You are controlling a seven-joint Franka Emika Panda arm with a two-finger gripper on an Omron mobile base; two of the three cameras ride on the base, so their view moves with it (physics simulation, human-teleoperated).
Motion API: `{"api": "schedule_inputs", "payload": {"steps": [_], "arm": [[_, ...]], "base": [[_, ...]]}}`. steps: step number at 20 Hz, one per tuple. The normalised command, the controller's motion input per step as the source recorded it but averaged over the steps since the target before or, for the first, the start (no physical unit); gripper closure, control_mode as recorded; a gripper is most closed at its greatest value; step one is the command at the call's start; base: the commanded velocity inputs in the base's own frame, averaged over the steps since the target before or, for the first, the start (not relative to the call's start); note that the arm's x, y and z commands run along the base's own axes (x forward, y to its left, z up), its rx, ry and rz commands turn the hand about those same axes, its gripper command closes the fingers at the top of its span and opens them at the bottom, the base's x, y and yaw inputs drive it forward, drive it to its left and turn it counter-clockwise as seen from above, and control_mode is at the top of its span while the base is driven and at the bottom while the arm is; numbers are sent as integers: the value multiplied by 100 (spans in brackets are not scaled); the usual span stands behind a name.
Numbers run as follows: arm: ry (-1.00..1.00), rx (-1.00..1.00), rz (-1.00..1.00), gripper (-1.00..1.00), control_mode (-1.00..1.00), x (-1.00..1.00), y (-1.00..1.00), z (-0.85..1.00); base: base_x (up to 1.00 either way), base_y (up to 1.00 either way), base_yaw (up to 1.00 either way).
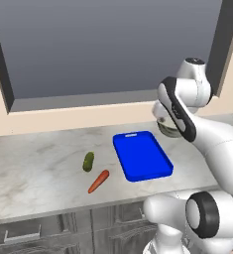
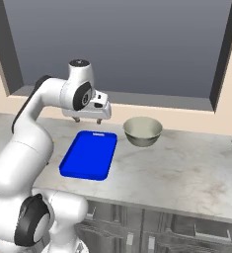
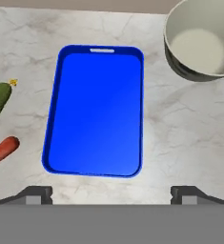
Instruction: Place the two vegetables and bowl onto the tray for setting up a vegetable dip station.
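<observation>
The white arm hides most of the round grey-green bowl (image 1: 166, 128). The flat blue rectangular tray (image 3: 96, 109) holds nothing; gripper (image 3: 111, 195) spread wide, empty.

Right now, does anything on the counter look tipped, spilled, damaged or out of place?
Nothing stands out. The tray lies flat and bare, the bowl sits upright beside it, and the cucumber and carrot lie apart on the counter, intact.
</observation>
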Motion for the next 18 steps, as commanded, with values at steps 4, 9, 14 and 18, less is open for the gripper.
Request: {"api": "schedule_inputs", "payload": {"steps": [4,9,14,18], "arm": [[0,-12,10,-100,-100,14,-27,-9],[0,-14,10,-100,-100,15,-22,-12],[0,-9,5,-100,-100,18,-19,-16],[0,-6,4,-100,-100,18,-18,-18]], "base": [[0,0,0],[0,0,0],[0,0,0],[0,0,0]]}}
